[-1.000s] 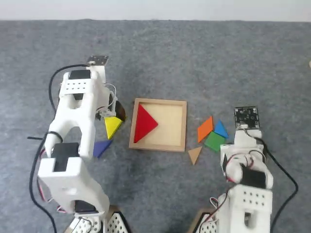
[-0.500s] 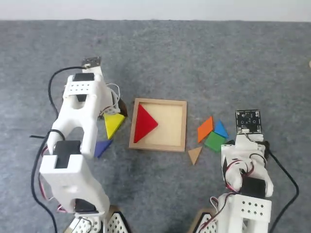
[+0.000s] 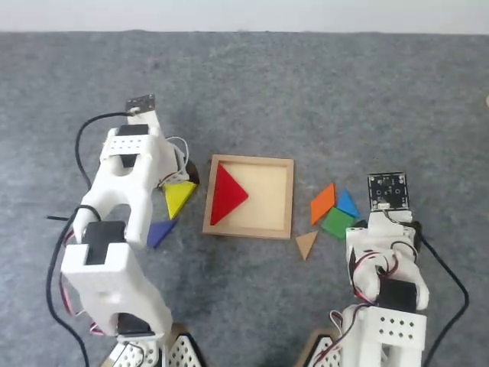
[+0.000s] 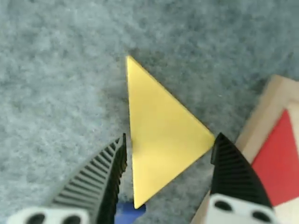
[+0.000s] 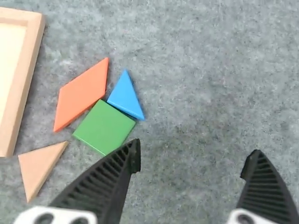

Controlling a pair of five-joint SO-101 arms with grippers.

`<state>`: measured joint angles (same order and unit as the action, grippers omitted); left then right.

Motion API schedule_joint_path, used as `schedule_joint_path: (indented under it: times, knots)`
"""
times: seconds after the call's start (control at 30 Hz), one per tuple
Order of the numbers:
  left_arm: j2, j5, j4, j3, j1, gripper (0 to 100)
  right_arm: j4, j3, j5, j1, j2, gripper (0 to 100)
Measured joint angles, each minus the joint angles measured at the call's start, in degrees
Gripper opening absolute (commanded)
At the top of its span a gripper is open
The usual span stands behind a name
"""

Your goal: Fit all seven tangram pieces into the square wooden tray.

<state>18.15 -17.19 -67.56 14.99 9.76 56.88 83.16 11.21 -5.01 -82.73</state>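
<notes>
1. Grey carpeted tabletop [image 3: 306, 92] all round, and every piece of this puzzle is lying on it or in the tray.
2. Wooden tray [image 3: 252, 159] sits in the middle between the two arms, mostly bare inside.
3. Big red triangle [image 3: 225, 195] is already in, against the tray's left wall. Its twin, the yellow triangle [image 4: 154, 116], lies flat on the carpet just outside that wall.
4. Smaller stuff now: green square [image 5: 103, 127], orange parallelogram [image 5: 81, 100], blue triangle [image 5: 125, 95] and tan triangle [image 5: 39, 163] are clustered beside the tray's right side; a dark blue triangle [image 3: 159, 232] lies near the yellow one.
5. The step looks like a pick of the yellow piece. It's thin and flat, so the fingers should drop right to the carpet, pinch across two edges rather than a corner, and lift level over the rim.
6. Pose: left gripper [image 4: 170, 139] points down, spread wide, straddling the yellow triangle, gripping nothing. Right gripper [image 5: 195, 148] hangs parted and empty over carpet just beside the green square.
</notes>
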Motion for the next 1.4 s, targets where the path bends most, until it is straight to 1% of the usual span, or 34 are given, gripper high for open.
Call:
schedule_joint_path:
  times: [0.27,0.47,0.63,1.07,1.23,1.4]
  knots:
    - [3.2,1.4,1.2,-0.1,0.2,29,0.0,0.0,0.0,0.0,0.0,35.1]
    - [6.4,1.8,-0.5,-4.6,0.2,29,0.0,0.0,0.0,0.0,0.0,35.1]
    - [9.0,3.0,-3.3,-8.3,0.2,23,0.0,0.0,0.0,0.0,0.0,35.1]
    - [8.1,12.7,-3.5,-9.9,-1.5,18,0.0,0.0,0.0,0.0,0.0,35.1]
    - [8.1,14.6,-4.3,-10.1,-2.3,18,0.0,0.0,0.0,0.0,0.0,35.1]
    - [7.3,15.5,-6.1,-10.3,-3.9,15,0.0,0.0,0.0,0.0,0.0,35.1]
